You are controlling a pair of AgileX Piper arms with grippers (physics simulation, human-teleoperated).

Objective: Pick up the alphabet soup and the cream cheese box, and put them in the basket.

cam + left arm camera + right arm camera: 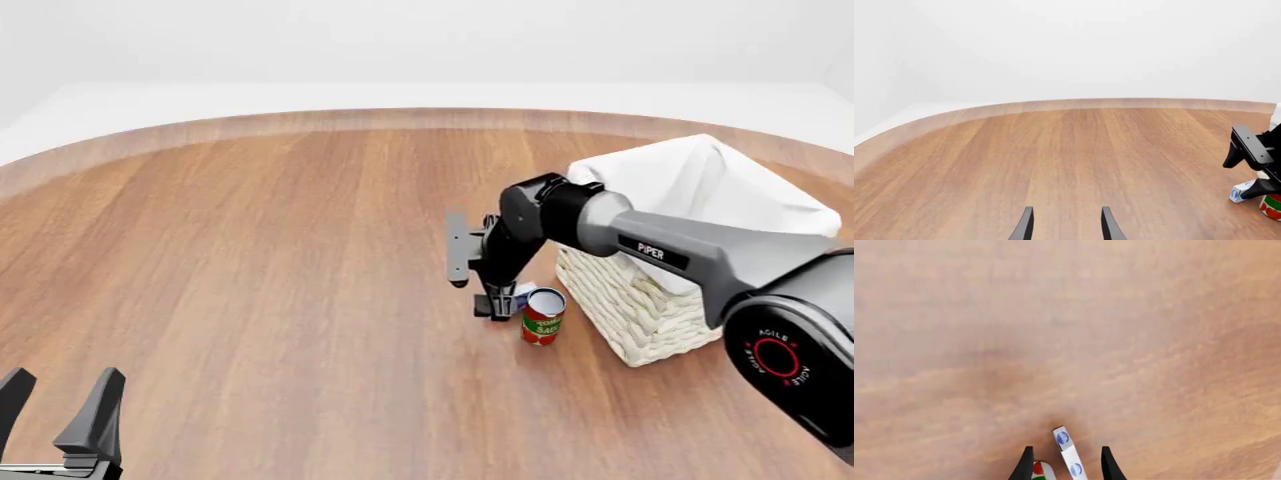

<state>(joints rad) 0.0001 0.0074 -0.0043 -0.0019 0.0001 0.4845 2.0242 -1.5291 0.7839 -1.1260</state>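
Currently, right gripper (491,300): it is lowered at the middle of the table (267,250), just left of the basket, with its jaws spread apart and pointed down.
Cream cheese box (1069,455): in the right wrist view it is seen on edge between the two open fingers; whether either finger touches it cannot be told. In the front view only a small white and blue part is shown at the table, under the gripper.
Red and green can (542,316): it is stood upright just beside the box and close to the basket's near corner.
Basket (627,310): it is placed right of centre, with a white cloth folded over its rim.
Left gripper (60,415): it is held low at the near left, well apart from everything, jaws open and empty.
Alphabet soup: it is the red and green can.
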